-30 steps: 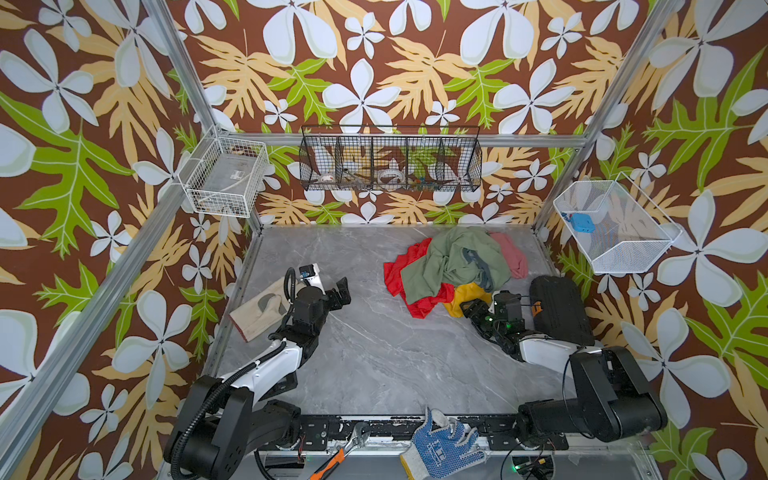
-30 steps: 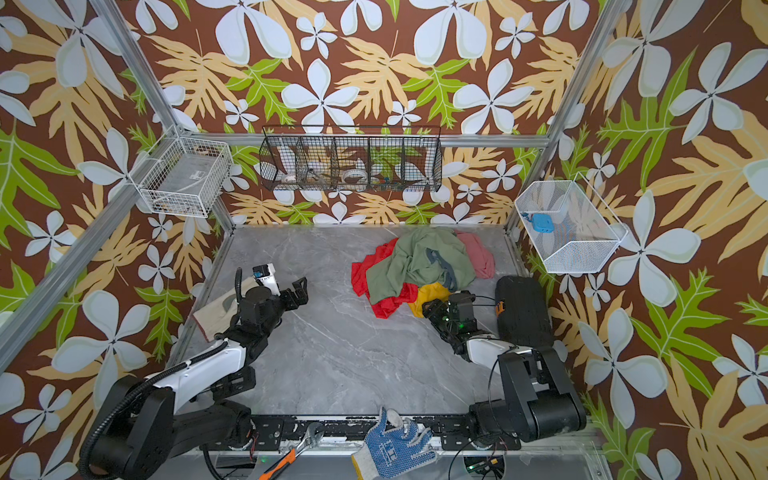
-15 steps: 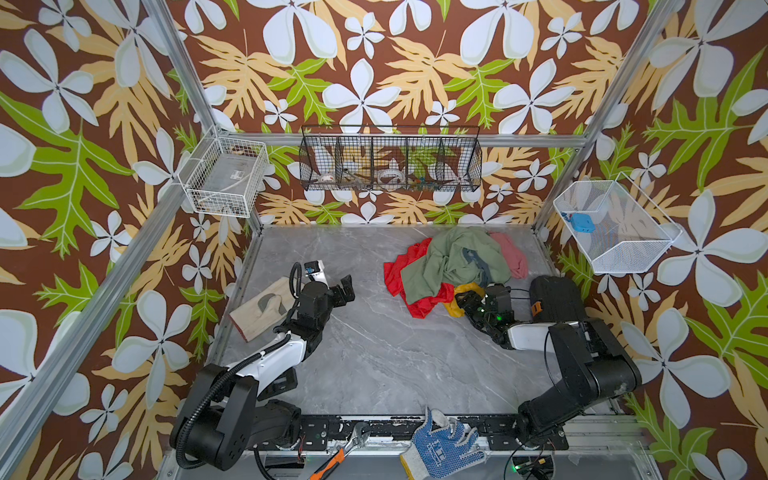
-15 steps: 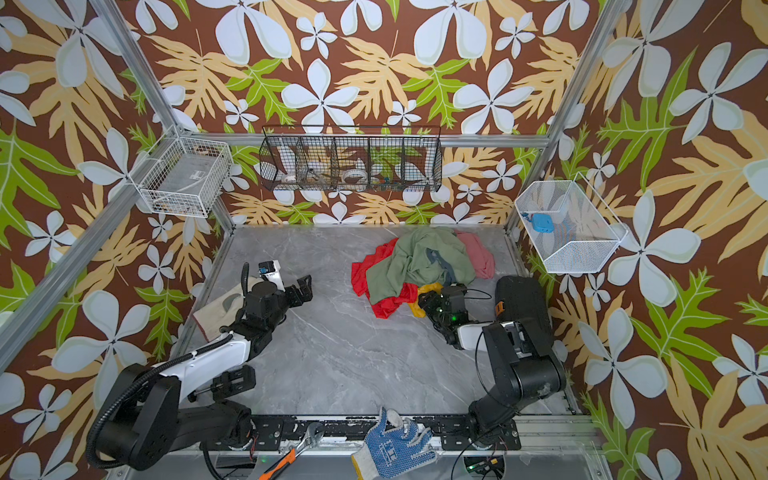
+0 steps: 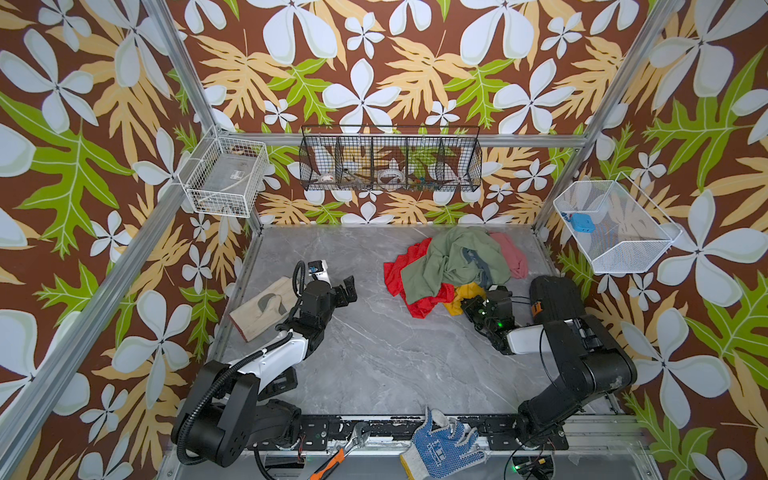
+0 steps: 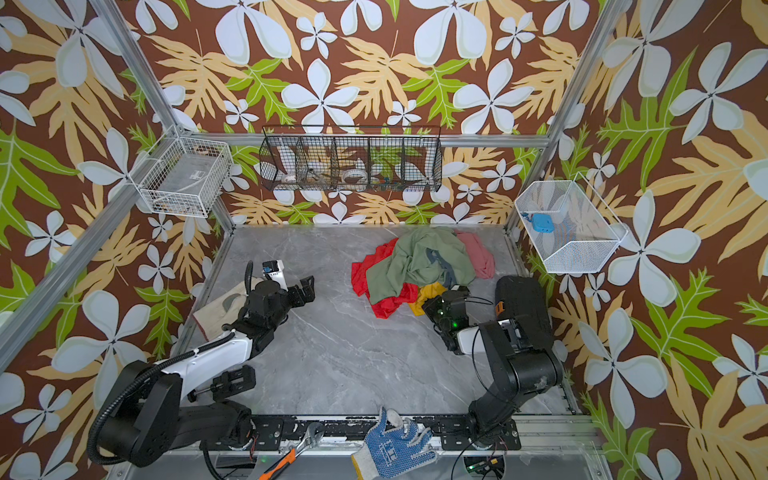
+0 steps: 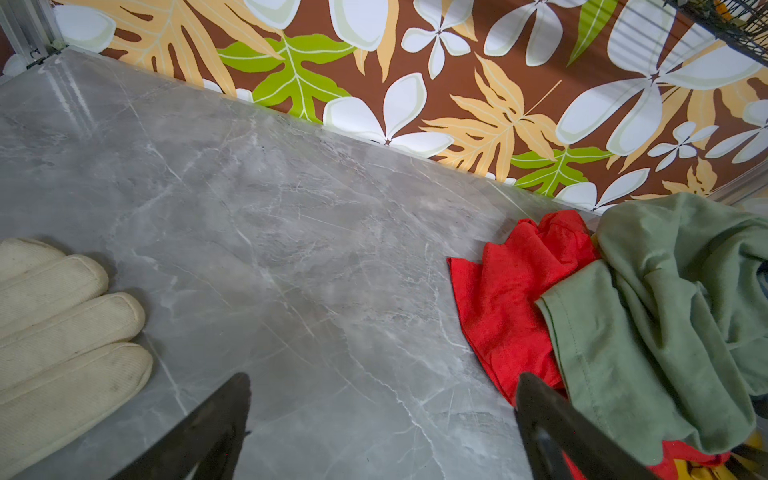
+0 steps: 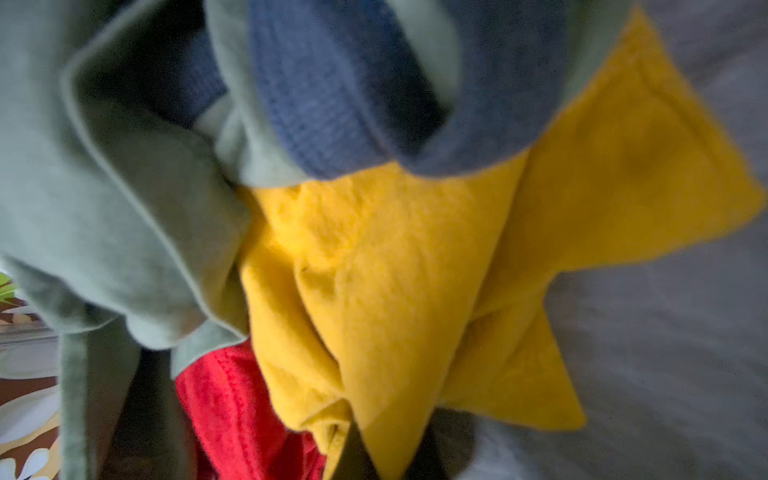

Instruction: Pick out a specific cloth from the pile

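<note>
Holding the cloth (image 5: 460, 293) in the closed right gripper (image 5: 468, 302) at lower-right edge of the pile (image 5: 398, 270), bulk tucked up-left under olive fabric (image 5: 444, 266); open left gripper (image 5: 348, 291) well apart, centre-left.

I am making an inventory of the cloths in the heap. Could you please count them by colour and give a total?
Red cloth: 1
Olive-green cloth: 1
Dusty pink cloth: 1
Grey-blue cloth: 1
Mustard-yellow cloth: 1
Total: 5 cloths, counting only what shows; more could lie hidden underneath.
</note>
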